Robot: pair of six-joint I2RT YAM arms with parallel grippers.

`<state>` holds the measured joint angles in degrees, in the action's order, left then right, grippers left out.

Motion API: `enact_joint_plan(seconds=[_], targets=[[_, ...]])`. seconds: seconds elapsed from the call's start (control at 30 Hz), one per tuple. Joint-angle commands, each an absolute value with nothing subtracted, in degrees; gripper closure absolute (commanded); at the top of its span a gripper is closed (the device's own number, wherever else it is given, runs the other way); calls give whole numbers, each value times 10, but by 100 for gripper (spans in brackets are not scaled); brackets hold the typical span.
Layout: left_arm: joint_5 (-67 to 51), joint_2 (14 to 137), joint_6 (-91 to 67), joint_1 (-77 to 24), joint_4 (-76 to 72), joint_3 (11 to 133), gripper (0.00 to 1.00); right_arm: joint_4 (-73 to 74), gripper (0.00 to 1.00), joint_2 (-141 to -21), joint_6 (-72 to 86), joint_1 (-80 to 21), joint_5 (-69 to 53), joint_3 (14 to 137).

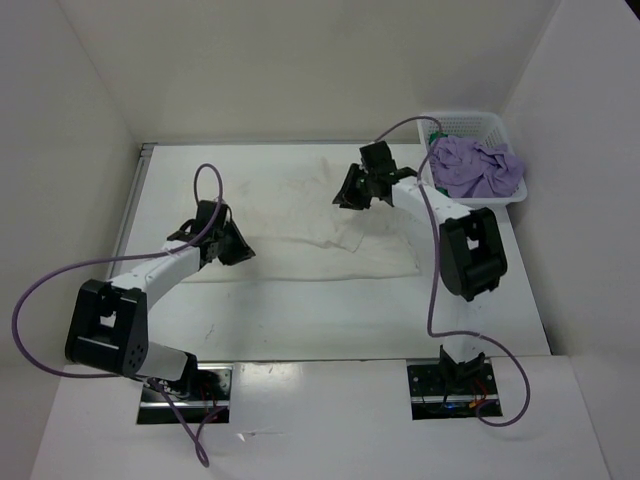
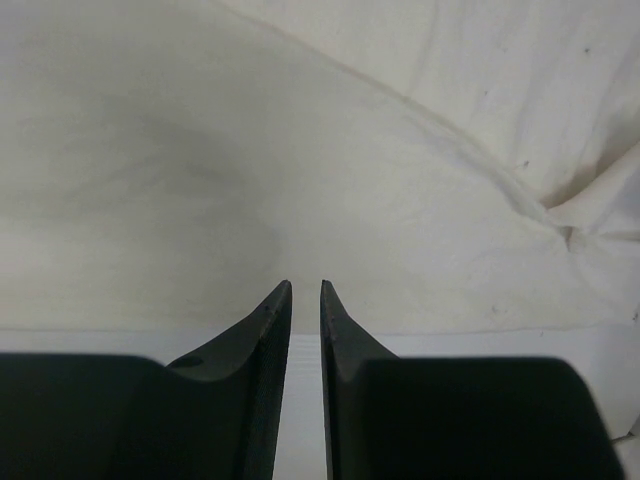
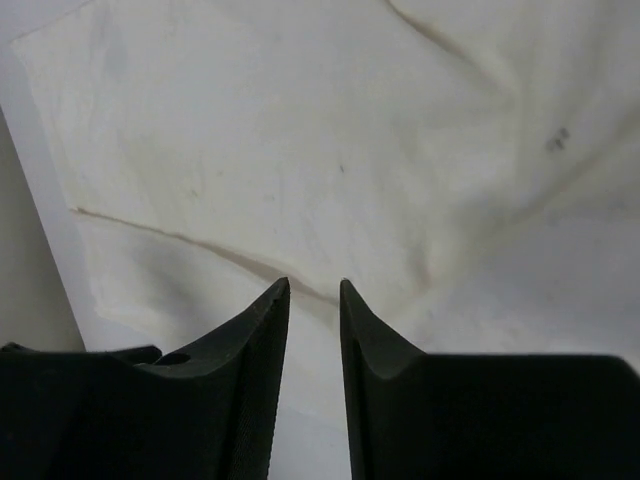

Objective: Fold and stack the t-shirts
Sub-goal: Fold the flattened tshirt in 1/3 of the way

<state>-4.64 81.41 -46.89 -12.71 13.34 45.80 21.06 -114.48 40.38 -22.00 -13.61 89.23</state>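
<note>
- three t-shirts show: one white t-shirt (image 1: 320,225), one lilac-purple t-shirt (image 1: 475,168), and a sliver of a green t-shirt (image 1: 437,137).
- there is one white lattice basket (image 1: 490,120), at the far right corner of the table (image 1: 350,310). two arms work over the table, and a purple cable loops along each.
- the white t-shirt lies spread across the middle of the table between the two grippers. it is soft matte cloth, creased, with faint brownish lines along its folds and a few dark specks.
- the lilac-purple t-shirt sits crumpled in a heap inside the basket, and the green one peeks out at the basket's left side beside it.
- the left arm reaches forward and to the right, low over the shirt's near left edge. the left gripper (image 2: 306,285) has its dark tapered fingers parted by a thin slit, with no cloth seen pinched between them.
- the right arm bends back to the left over the shirt's far part. the right gripper (image 3: 314,283) has its fingers slightly further apart, tips over the cloth, and nothing is clamped.
</note>
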Motion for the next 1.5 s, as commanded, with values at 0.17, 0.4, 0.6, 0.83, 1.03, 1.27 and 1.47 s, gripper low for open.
enact_joint_plan(seconds=[0.17, 0.4, 0.6, 0.83, 1.03, 1.27, 1.47], targets=[[-50, 800, -468, -119, 126, 466, 74, 212, 87, -1000, 394, -225, -37, 674], [-50, 806, -462, -119, 126, 450, 74, 200, 73, -1040, 388, -225, -48, 665], [-55, 806, -462, -119, 126, 450, 73, 193, 70, -1061, 388, -225, -68, 665], [-55, 806, -462, -119, 126, 450, 73, 187, 69, -1079, 388, -225, -86, 671], [-61, 806, -462, -119, 120, 445, 73, 175, 79, -1092, 388, -225, -106, 678], [-61, 806, -462, -119, 120, 445, 73, 175, 91, -1107, 388, -225, -119, 728], [-61, 806, -468, -119, 120, 445, 73, 202, 95, -1148, 394, -225, -135, 821]])
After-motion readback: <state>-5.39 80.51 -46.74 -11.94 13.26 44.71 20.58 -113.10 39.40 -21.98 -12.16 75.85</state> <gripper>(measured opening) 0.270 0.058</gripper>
